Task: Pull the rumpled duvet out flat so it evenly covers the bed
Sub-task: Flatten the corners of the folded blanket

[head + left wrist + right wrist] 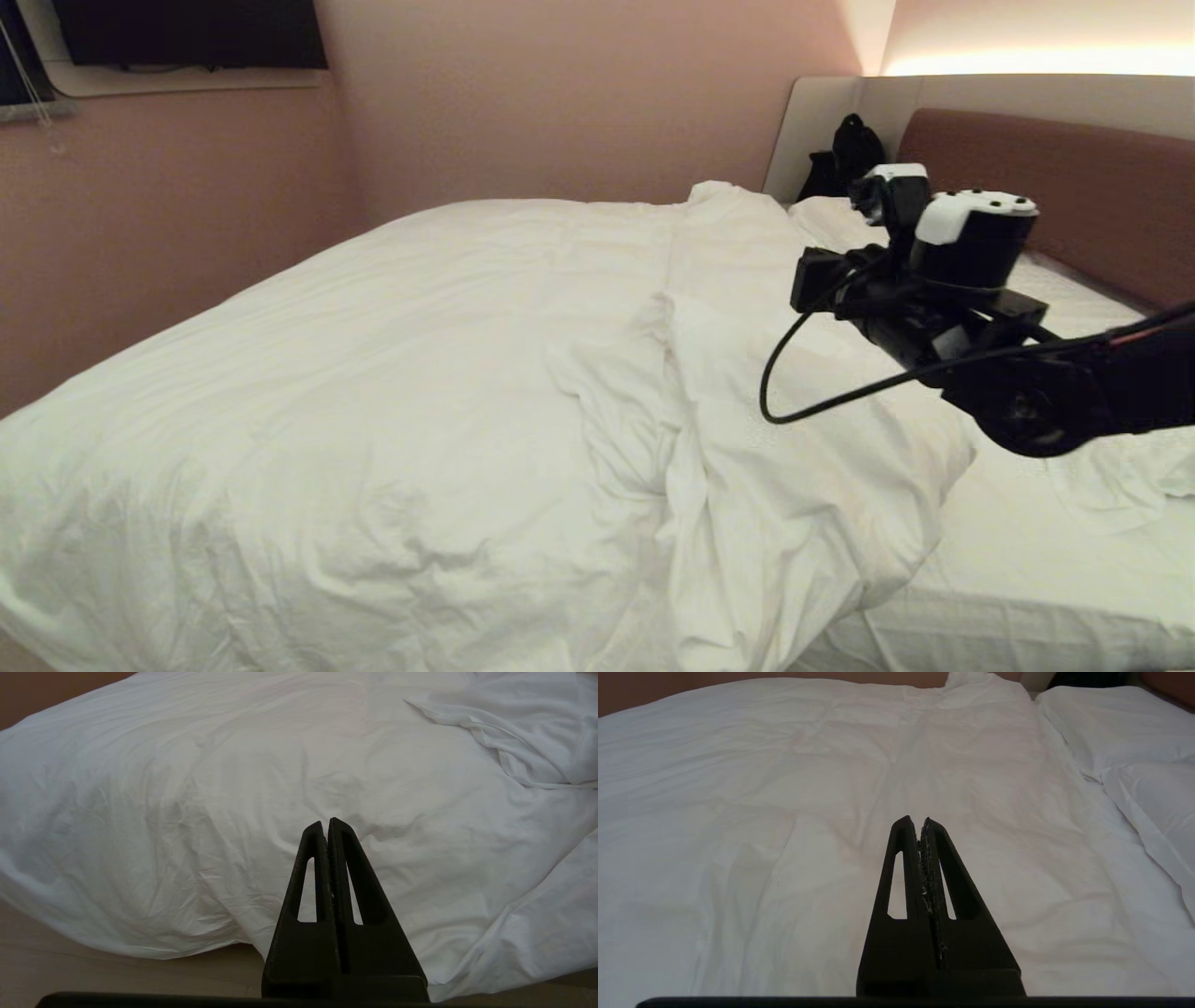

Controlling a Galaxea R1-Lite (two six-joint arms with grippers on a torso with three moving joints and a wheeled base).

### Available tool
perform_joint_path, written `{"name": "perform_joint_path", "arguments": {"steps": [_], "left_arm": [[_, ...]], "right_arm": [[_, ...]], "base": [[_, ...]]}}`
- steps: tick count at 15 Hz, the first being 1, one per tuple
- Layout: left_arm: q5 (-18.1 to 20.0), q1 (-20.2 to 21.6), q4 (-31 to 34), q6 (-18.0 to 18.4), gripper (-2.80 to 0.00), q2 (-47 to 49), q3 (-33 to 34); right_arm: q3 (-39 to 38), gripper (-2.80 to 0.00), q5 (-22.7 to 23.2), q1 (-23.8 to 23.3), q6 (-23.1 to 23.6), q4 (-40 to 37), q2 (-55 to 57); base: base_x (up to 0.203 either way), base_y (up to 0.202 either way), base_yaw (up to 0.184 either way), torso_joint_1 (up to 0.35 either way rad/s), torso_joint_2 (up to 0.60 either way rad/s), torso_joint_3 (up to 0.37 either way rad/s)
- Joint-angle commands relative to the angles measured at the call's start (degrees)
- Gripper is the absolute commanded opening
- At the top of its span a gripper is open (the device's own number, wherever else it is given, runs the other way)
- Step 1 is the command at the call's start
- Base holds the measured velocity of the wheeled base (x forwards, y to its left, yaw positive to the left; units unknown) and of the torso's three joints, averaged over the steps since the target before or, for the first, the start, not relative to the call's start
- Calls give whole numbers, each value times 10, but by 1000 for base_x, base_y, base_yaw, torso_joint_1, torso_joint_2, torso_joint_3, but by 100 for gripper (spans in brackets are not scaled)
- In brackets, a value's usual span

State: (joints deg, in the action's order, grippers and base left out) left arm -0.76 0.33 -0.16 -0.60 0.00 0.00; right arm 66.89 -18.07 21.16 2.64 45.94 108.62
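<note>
A: Obs. The thick, puffy white duvet in its creased cotton cover [392,392] lay bunched toward the wall side of the large low bed with the white fitted sheet [1008,569]. A folded-back ridge ran down its middle; the strip of sheet nearest the brown padded headboard [1055,177] was bare.

B: State of the tools?

A: Right tool [920,823] was clenched on nothing, jaws pressed together, raised above the duvet and clear of the cloth. In the head view the right arm reached across the bare strip. Left tool [325,826] was likewise clenched and empty, low by the bed's near edge, where the duvet hung toward the pale wood floor [70,970].

B: Judgement on the step?

A: Probably a regrasp. To do it well, the right tool would need to open, drop onto the loose folded edge at the ridge, pinch a good thickness of the cover plus filling, then draw it toward the headboard side in one low, steady pull. A shallow pinch on the cover alone would likely slip or just stretch the fabric.

B: Anything in the way?

A: Two white rectangular pillows [1125,732] lay beside the duvet's far edge; a pull could drag over them. A black bag-like object [845,154] sat in the corner by the headboard, well apart. The arm's own black cable [794,392] looped just over the ridge and might snag
</note>
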Motion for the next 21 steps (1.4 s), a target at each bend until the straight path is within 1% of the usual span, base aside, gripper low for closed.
{"name": "perform_joint_path", "arguments": {"steps": [1,2,3,4,5,6,8,11,13,15,17,21], "left_arm": [[0,0,0,0,-280,0,0],[0,0,0,0,-280,0,0],[0,0,0,0,-280,0,0],[0,0,0,0,-280,0,0],[0,0,0,0,-280,0,0],[0,0,0,0,-280,0,0],[0,0,0,0,-280,0,0],[0,0,0,0,-280,0,0],[0,0,0,0,-280,0,0],[0,0,0,0,-280,0,0],[0,0,0,0,-280,0,0],[0,0,0,0,-280,0,0]], "right_arm": [[55,-280,-37,0,-5,-40,71],[71,-280,-41,1,-11,-71,76],[78,-280,-41,2,-18,-87,76],[78,-280,-41,2,-18,-87,76],[92,-280,-36,4,-30,-115,73],[116,-280,-23,6,-46,-173,69],[148,-280,3,7,-73,-232,63],[269,-280,46,5,-112,-362,71],[332,-280,74,5,-122,-449,86],[383,-280,84,7,-125,-513,107],[419,-280,86,9,-126,-550,128],[428,-280,85,22,-122,-563,152]], "base": [[0,0,0,0,0,0],[0,0,0,0,0,0],[0,0,0,0,0,0],[0,0,0,0,0,0],[0,0,0,0,0,0],[0,0,0,0,0,0],[0,0,0,0,0,0],[0,0,0,0,0,0],[0,0,0,0,0,0],[0,0,0,0,0,0],[0,0,0,0,0,0],[0,0,0,0,0,0]]}}
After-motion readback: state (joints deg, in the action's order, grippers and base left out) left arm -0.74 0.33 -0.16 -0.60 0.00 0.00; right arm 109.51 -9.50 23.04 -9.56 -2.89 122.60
